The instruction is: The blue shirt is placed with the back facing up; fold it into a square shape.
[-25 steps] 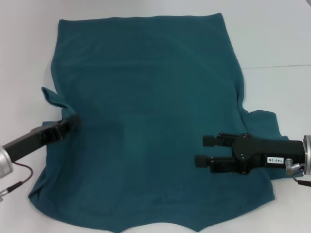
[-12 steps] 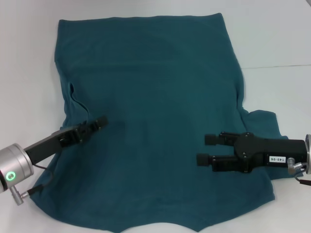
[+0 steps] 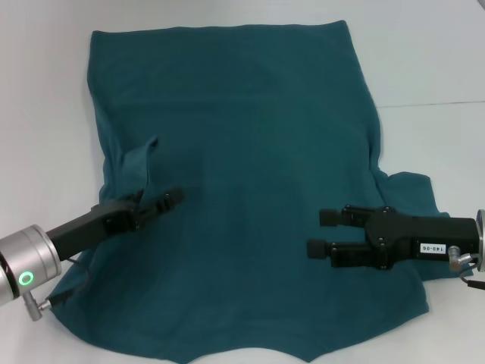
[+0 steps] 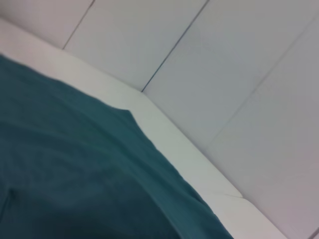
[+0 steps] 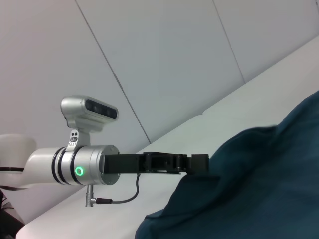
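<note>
left pincer (image 3: 170, 199) lets go of the blue shirt (image 3: 250, 152) sleeve; right pincer (image 3: 322, 232) hovers wide; thin cloth could slip, spoiling the fold.

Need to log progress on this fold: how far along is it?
Early stage. Nothing is folded flat yet: the blue shirt lies mostly spread on the table. In hand: the left gripper is letting go of the left sleeve, lifted and carried over the body. The right gripper hovers open above the right side. Left: the right side and the bottom-up folds.
</note>
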Controlling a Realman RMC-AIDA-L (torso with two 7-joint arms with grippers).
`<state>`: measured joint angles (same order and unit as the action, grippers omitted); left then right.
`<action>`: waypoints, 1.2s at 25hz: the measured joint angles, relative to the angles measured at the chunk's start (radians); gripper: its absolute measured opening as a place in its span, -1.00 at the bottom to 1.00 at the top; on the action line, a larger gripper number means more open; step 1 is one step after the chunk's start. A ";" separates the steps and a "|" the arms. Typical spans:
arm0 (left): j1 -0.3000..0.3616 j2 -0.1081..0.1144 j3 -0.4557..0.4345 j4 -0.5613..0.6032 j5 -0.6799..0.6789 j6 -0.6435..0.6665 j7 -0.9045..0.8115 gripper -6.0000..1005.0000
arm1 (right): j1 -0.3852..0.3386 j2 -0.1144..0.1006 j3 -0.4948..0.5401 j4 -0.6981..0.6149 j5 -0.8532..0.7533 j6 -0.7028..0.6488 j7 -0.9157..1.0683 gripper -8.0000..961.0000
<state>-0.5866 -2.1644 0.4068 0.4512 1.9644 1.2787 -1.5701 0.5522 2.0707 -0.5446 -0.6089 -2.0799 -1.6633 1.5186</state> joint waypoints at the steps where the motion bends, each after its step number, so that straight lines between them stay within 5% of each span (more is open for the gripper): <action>1: -0.001 0.000 0.000 0.000 -0.005 0.008 0.026 0.58 | 0.000 0.000 0.000 0.000 0.000 0.000 0.000 0.91; 16: -0.005 -0.006 -0.002 -0.089 -0.103 0.055 0.418 0.64 | 0.002 0.000 0.000 0.000 0.000 0.002 0.000 0.91; 30: 0.004 -0.008 -0.007 -0.104 -0.127 0.018 0.517 0.67 | 0.002 -0.001 0.000 -0.002 0.011 0.004 -0.001 0.91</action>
<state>-0.5823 -2.1721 0.4000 0.3474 1.8376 1.2963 -1.0527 0.5538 2.0692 -0.5446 -0.6105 -2.0686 -1.6597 1.5180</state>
